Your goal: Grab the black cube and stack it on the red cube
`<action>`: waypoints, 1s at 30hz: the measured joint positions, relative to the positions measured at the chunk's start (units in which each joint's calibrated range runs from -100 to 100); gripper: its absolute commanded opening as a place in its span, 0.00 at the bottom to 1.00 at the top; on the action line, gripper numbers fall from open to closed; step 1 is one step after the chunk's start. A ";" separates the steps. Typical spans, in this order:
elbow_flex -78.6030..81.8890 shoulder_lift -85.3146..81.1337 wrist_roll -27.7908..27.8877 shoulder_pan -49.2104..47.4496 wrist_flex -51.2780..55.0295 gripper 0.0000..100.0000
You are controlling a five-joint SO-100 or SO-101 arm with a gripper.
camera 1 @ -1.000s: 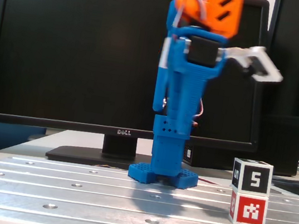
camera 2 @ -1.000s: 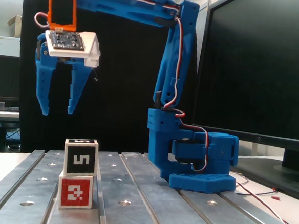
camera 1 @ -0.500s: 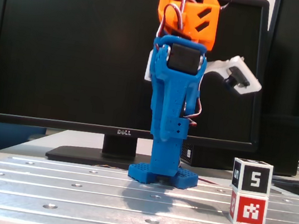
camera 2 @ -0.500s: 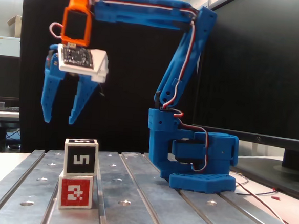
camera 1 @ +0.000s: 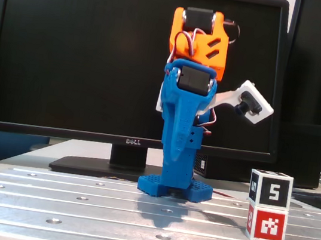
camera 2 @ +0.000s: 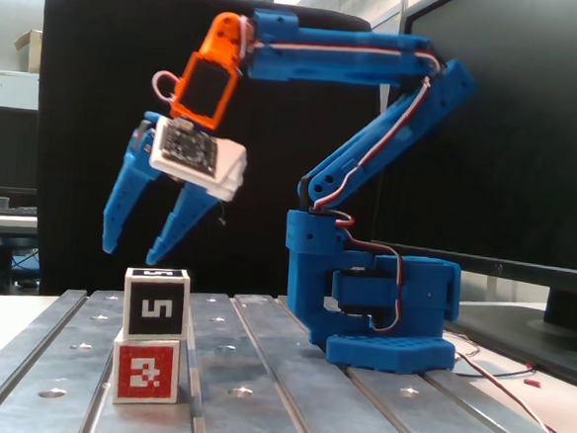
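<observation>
Overhead, arm (camera 2: 372, 153) folded; gripper (camera 2: 132, 253) splayed, tilted off to one side of black cube (camera 2: 156, 304)

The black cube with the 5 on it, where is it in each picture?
In a fixed view facing the monitor: the black cube is at lower right, on top of the red cube.
In a fixed view from the side: the black cube is at lower left, lower in the picture than the open jaws.
Shared landmark: the red cube directly beneath it in both fixed views.

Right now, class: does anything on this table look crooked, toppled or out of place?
Nothing stands out. The black cube sits squarely on the red cube, and the open gripper hangs off to one side of them, touching neither.
</observation>
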 measured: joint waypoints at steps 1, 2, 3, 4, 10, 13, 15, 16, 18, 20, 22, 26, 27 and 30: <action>1.45 -1.52 0.00 0.00 -0.69 0.13; 2.90 -3.21 0.00 0.00 -1.20 0.11; 4.26 -4.82 0.00 0.00 -1.72 0.09; 5.71 -6.60 0.00 0.00 -2.32 0.06; 14.40 -17.08 0.00 0.67 -5.50 0.01; 17.93 -21.65 -0.05 0.59 -6.10 0.01; 19.84 -24.19 -1.15 0.52 -6.96 0.01; 20.56 -25.45 -2.15 0.44 -7.39 0.01; 21.74 -27.74 -3.94 0.37 -7.99 0.01; 23.28 -30.02 -4.67 0.37 -8.08 0.01; 25.27 -32.14 -4.99 0.30 -8.08 0.01; 29.62 -37.29 -4.99 0.30 -8.08 0.01; 30.71 -38.73 -4.99 0.30 -8.08 0.01; 34.51 -43.64 -4.99 0.30 -7.65 0.01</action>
